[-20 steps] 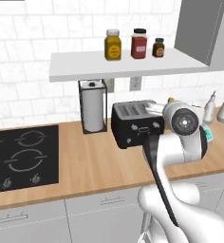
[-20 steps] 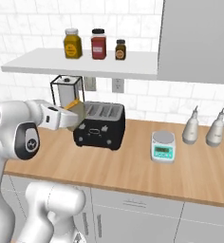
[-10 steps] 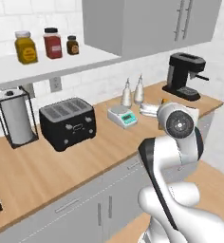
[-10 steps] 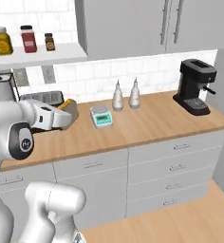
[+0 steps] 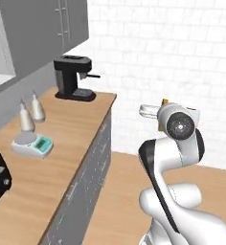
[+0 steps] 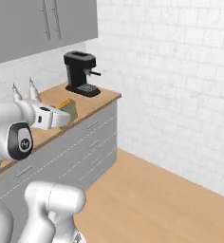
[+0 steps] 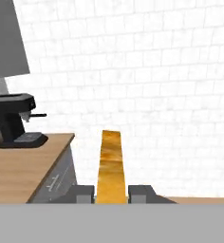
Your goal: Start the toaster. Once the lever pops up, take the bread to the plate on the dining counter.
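Golden-brown bread [image 7: 111, 166] stood edge-on between the fingers of the gripper [image 7: 112, 192], which was clamped on the slice's lower part; most of the slice projected forward of the tips. In the right base view the bread [image 6: 66, 110] stuck out ahead of the gripper [image 6: 61, 118], carried clear of the wooden counter [image 6: 92, 102] that ran beside and below it. A black coffee machine [image 7: 12, 121] stood on that counter, well apart and off to one side. Risk, as judged: the hold covered only a narrow strip, so a sharp swing or jolt during transport could pivot or drop the slice. Neither plate nor dining counter lay ahead of the gripper.
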